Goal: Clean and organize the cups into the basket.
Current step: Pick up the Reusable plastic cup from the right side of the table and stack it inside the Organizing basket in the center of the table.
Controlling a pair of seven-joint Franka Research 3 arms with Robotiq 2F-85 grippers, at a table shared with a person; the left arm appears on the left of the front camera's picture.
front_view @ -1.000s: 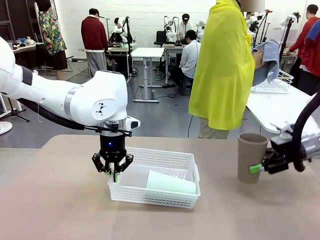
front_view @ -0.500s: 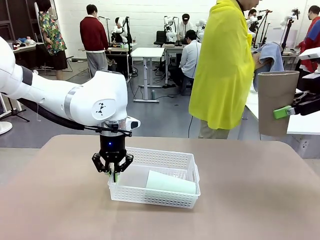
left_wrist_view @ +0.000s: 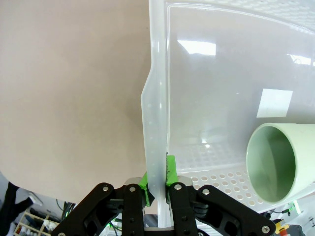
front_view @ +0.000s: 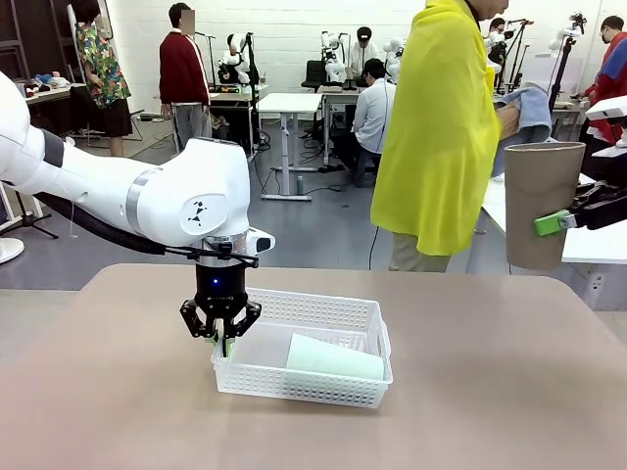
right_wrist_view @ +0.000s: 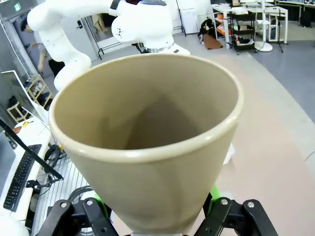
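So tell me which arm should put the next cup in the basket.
Right, likely. The right gripper holds the brown cup clear of the table; the left gripper is shut on the basket rim, with the mint cup lying inside.

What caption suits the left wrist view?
Left end effector shut on the basket rim; mint cup lies inside.

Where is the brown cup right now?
Front view, far right: the brown cup is held upright in the air by the right gripper's fingers, up and right of the basket.
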